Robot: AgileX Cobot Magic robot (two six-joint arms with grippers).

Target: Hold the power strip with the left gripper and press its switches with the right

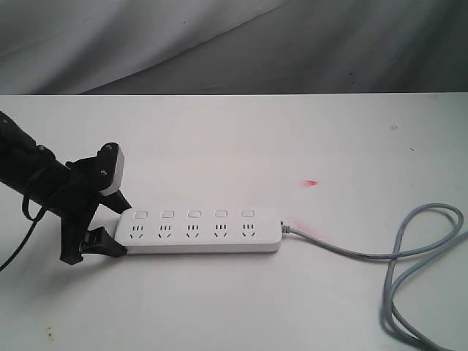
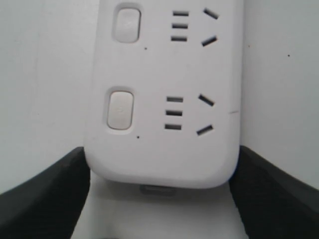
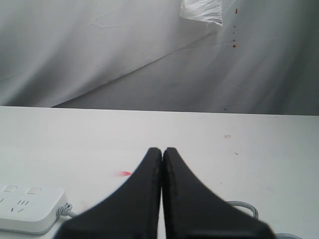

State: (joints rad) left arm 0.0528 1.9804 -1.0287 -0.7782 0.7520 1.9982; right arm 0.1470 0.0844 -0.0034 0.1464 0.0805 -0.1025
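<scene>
Long flat white plastic power strip [image 1: 201, 232]: 9 o'clock end clamped by black two-fingered left gripper [image 1: 119, 229] (hold apparently done); black right gripper [image 3: 162, 150] clenched empty, well apart; square white switches [image 1: 194, 214] awaiting pressing.

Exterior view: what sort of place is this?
Probably a robot test bench in a lab: a plain white table, a grey cloth backdrop behind it, and the left gripper gripping one end of a power strip.

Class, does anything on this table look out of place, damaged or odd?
Only a small red mark on the white table, near the power strip's corded end; it looks like a stain. The strip itself lies flat and looks intact.
</scene>
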